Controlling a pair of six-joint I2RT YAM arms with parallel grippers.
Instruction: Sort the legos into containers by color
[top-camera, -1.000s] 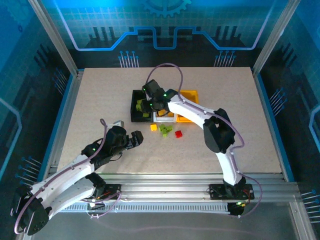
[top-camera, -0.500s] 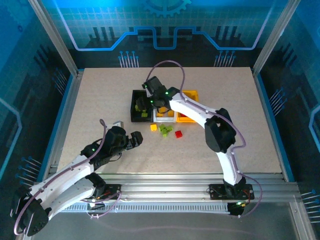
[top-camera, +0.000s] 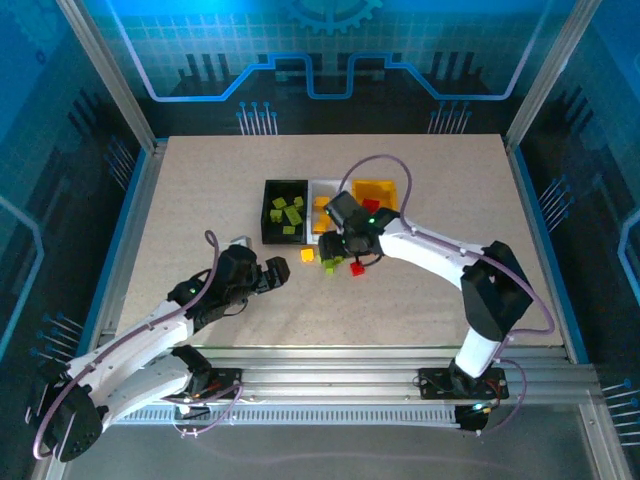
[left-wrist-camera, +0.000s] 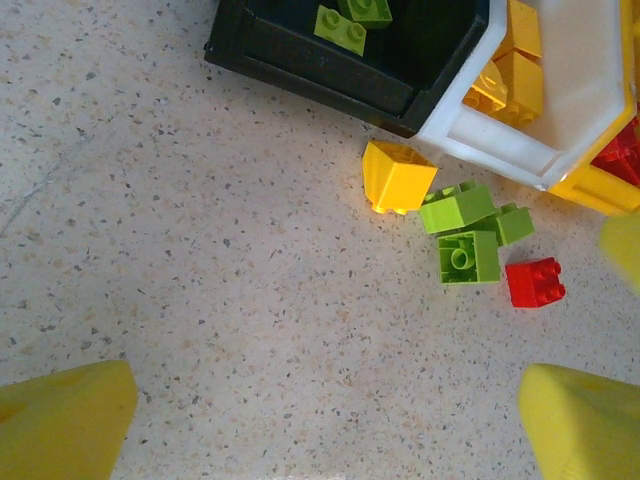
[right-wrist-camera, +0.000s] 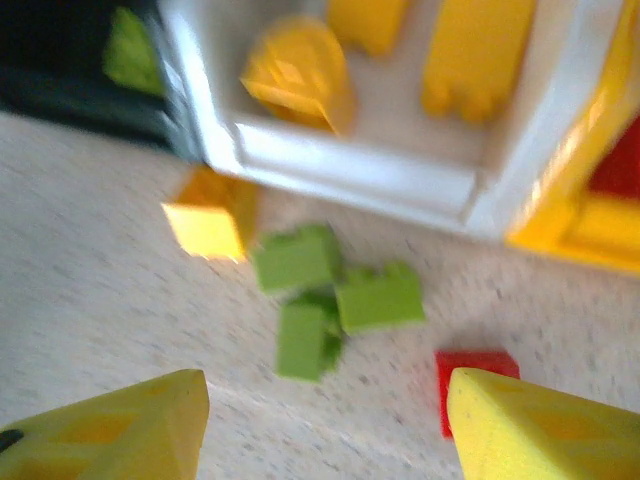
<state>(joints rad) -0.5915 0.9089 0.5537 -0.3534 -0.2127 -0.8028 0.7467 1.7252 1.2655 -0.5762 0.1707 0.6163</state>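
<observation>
Right pincer (right-wrist-camera: 325, 425) open, empty, poised over clustered lime green plastic blocks (left-wrist-camera: 468, 235) on the table (top-camera: 200, 200), near side of the white plastic bin (left-wrist-camera: 480, 140). They likely belong in the black plastic bin (left-wrist-camera: 320, 65), which holds greens. Yellow-orange block (left-wrist-camera: 397, 177) to their left, red block (left-wrist-camera: 535, 282) to their right. Left pincer (left-wrist-camera: 320, 430) open, idle.

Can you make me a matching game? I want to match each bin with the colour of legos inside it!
Bins:
1. black bin
2. white bin
3. yellow bin

Inside:
A. red legos
B. lime green legos
C. yellow legos

Pairs: 1-B, 2-C, 3-A.
</observation>
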